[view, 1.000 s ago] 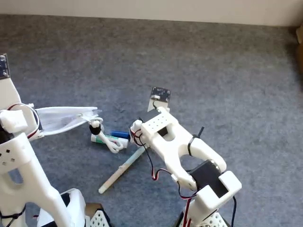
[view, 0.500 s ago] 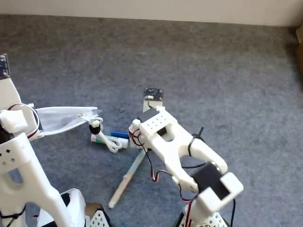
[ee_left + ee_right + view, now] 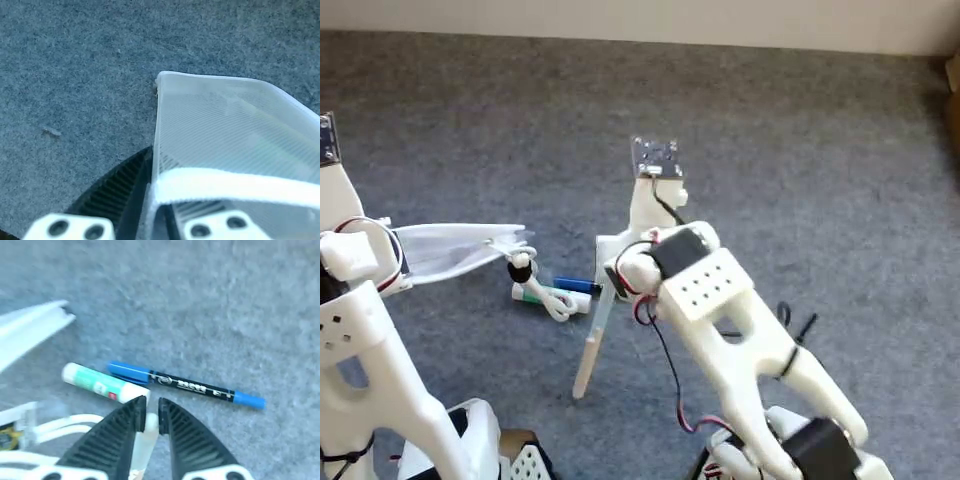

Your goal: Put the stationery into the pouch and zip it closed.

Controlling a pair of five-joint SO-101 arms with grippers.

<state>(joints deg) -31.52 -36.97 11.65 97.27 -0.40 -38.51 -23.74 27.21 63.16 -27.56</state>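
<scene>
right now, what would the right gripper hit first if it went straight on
Likely the white end of the glue stick, just past the right gripper, which grips a white pen; the blue marker lies beyond. Depth is unclear.

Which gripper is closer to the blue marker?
Right. The right gripper, gripping the white pen, sits just beside the blue marker; the left gripper holds the pouch farther off.

Soft, even light falls from above on the carpet (image 3: pixel 800 150) in the high view, and shadows beneath the arms are faint and short. The left arm (image 3: pixel 360 330), near left, is bright white, close to glare. In the left wrist view the pouch (image 3: pixel 225 135) glows as light passes through it. In the right wrist view the right gripper (image 3: pixel 148 416) is dark against bright carpet, its pen (image 3: pixel 144 447) washed pale.
</scene>
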